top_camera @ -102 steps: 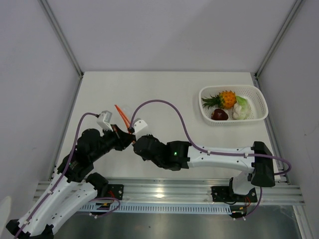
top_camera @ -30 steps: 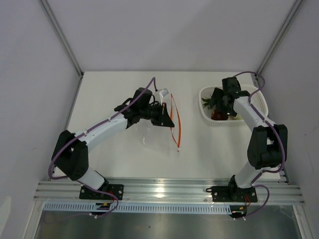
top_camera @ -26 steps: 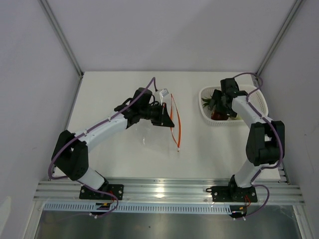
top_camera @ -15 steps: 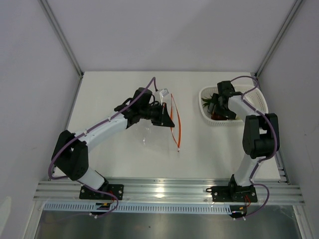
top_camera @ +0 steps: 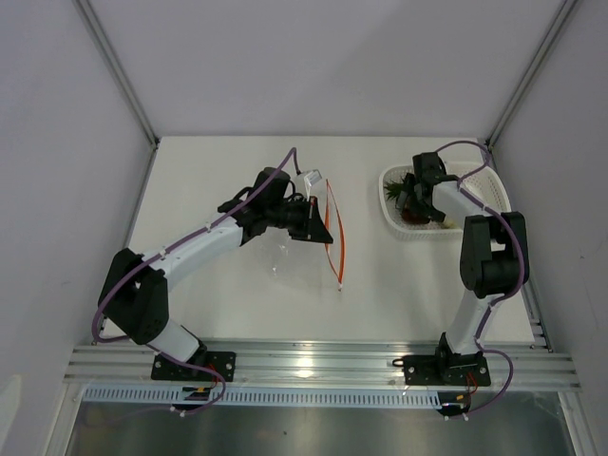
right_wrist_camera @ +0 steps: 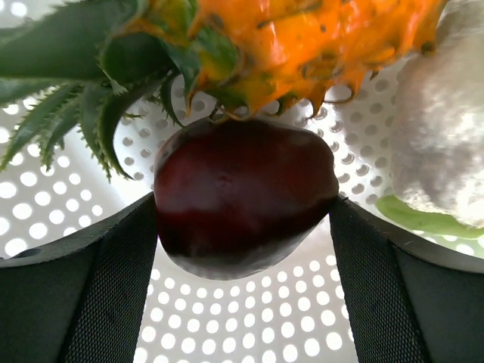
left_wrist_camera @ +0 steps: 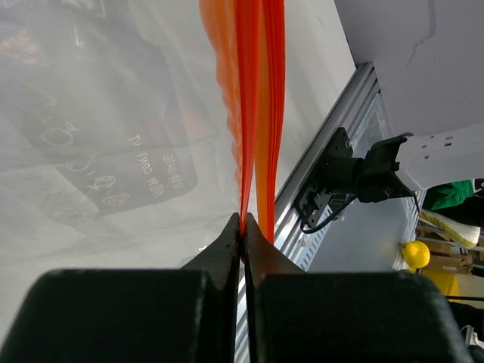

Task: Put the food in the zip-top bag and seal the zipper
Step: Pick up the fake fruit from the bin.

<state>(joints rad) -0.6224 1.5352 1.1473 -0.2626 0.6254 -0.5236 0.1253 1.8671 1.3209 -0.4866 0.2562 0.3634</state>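
- Nearest is the metal rail (top_camera: 313, 366) with both arm bases on it. It runs along the front of the bench (top_camera: 399, 294), and the widest open room is the stretch of bench just past it.
- Mid-bench, a bit left of centre, is the zip-top bag (top_camera: 285, 256). Its zipper (top_camera: 335, 245) edge is turned toward the right, well apart from the basket.
- Far right, the white perforated basket (top_camera: 486, 174) sits just beside the bench's right edge, so room is tight on that side.
- All the food is in the basket. The right wrist view shows the dark red fruit (right_wrist_camera: 242, 189) on the basket floor. The pineapple (right_wrist_camera: 302, 38) is right behind it and the white and pale-green vegetable (right_wrist_camera: 446, 136) is off to the right.
- 3.4 s ago both arms were folded low near the front, with the hands meeting at the bag.
- Since about a second ago the left arm and bag haven't budged. The right arm has drawn slightly closer in, and its hand has slid a little toward the basket's near-left part.
- The left arm has its elbow out left and its forearm stretched to mid-bench. The left hand (left_wrist_camera: 243, 231) is pinched tight on the zipper, holding that edge up.
- The right arm stands tall, forearm over the basket. The right hand (right_wrist_camera: 243, 219) points down, spread wide with a finger (right_wrist_camera: 83, 287) at each side of the fruit.
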